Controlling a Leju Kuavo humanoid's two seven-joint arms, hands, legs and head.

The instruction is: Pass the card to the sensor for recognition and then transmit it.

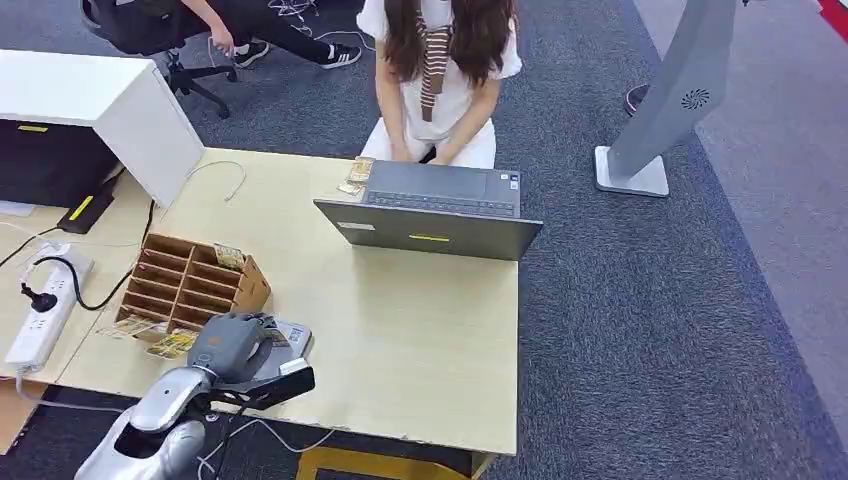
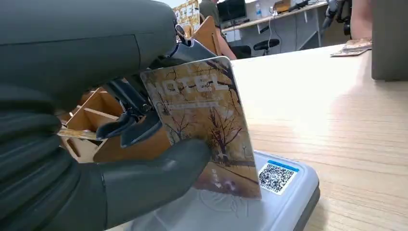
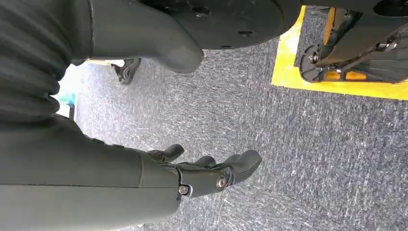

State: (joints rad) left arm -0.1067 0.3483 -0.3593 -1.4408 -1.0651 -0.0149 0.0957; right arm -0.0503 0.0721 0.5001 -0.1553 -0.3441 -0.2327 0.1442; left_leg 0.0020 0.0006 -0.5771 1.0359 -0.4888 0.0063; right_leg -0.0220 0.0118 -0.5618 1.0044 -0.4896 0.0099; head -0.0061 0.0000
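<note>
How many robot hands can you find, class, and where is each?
2. The left hand holds a card over the grey sensor on the desk; the right hand hangs over carpet, holding nothing.

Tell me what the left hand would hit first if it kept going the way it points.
Probably the grey sensor: the left hand holds the card right over it, lower edge about touching. Depth is uncertain.

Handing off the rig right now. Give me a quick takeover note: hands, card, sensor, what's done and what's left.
Left hand: grips the hotel card, held tilted with its lower edge over the grey sensor pad, beside the QR sticker.
Right hand: hangs over the carpet, fingers apart, holding nothing.
Sensor sits at the table's near edge, by the wooden card rack.
Done: card picked up and brought to the sensor.
Left: finish the read, then pass the card to the person behind the laptop.
</note>
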